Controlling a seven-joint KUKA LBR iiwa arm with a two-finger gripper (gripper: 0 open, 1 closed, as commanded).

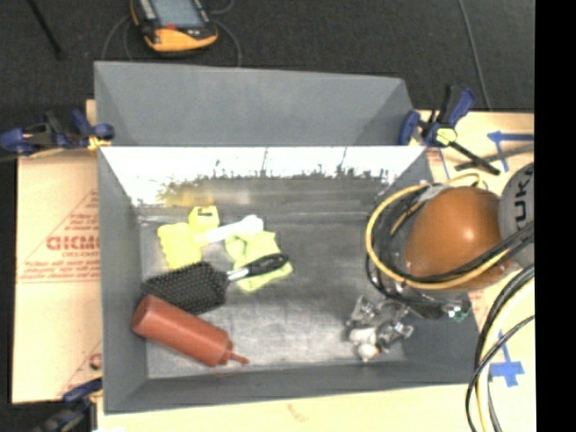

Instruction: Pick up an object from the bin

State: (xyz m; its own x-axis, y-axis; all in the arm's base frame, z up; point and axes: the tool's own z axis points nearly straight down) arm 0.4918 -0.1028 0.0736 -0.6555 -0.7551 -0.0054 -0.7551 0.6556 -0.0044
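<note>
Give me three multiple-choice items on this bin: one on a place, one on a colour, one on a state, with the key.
1. Where in the bin is the hand? A far left corner; B middle; C lower right of the view.
2. The hairbrush is: A black; B white; C blue.
3. The red-brown bottle: A stands upright; B lies on its side; C hangs lifted.
Key: 1 C, it is by the right wall. 2 A, dark bristle head. 3 B, its length rests on the floor.
</note>
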